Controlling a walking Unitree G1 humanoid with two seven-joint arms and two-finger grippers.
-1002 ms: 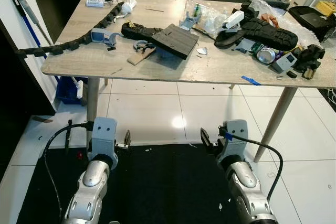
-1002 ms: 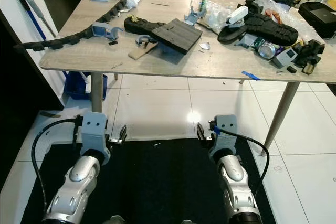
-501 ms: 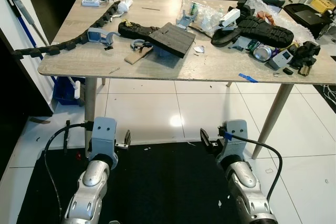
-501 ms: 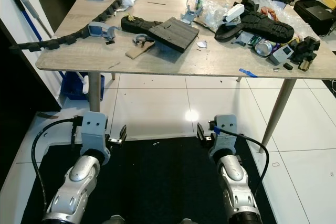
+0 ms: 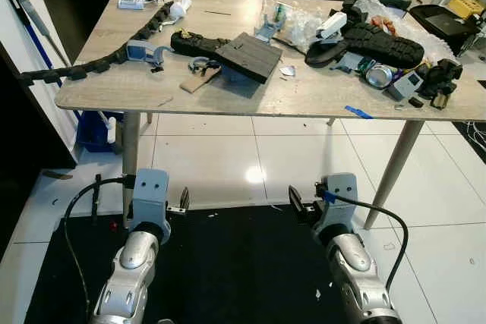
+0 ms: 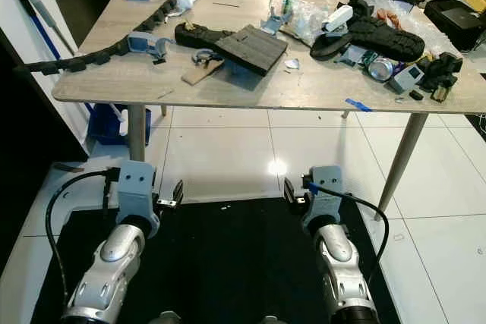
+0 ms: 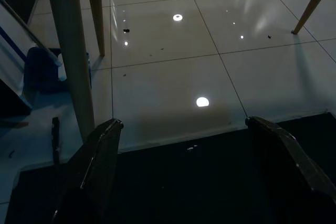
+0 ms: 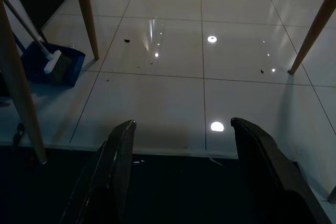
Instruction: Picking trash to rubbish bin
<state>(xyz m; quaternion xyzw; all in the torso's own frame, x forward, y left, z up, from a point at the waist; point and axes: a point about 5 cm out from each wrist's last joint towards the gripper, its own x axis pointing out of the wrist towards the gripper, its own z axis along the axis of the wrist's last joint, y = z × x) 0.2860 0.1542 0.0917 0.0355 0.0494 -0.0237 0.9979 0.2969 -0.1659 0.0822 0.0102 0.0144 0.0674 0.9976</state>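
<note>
One wooden desk point(image 5: 114, 89) stands ahead, cluttered from end to end. On its left half lies one long black cable chain point(image 5: 99, 62) running from the near left corner toward the far side, one black shoe sole point(image 5: 194, 42) and one dark ridged slab point(image 5: 249, 56) resting tilted against it, with one small brown scrap of card point(image 5: 199, 81) just near of them. On the right half there is one crumpled clear plastic bag point(image 5: 300, 24), a second, larger black sole point(image 5: 376, 42), one crushed drink can point(image 5: 377, 76) just near that sole, one small grey box-shaped device point(image 5: 404, 86) beside the can, and one strip of blue tape point(image 5: 356, 112) at the near edge. One black case point(image 5: 444, 20) sits at the far right corner. On the floor left of the desk are one blue dustpan point(image 8: 50, 65) and one grey-handled broom point(image 5: 34, 13) leaning on the wall.

Both silver arms are held low and forward, side by side over a black mat point(image 5: 235, 263), well short of the desk. The left gripper point(image 7: 181, 129) points at the white tiled floor point(image 5: 228, 165) beneath the desk, its two fingers point(image 7: 100, 156) spread wide with nothing between them. The right gripper point(image 8: 181, 127) is posed alike, its fingers point(image 8: 118, 156) also parted and empty.
</note>
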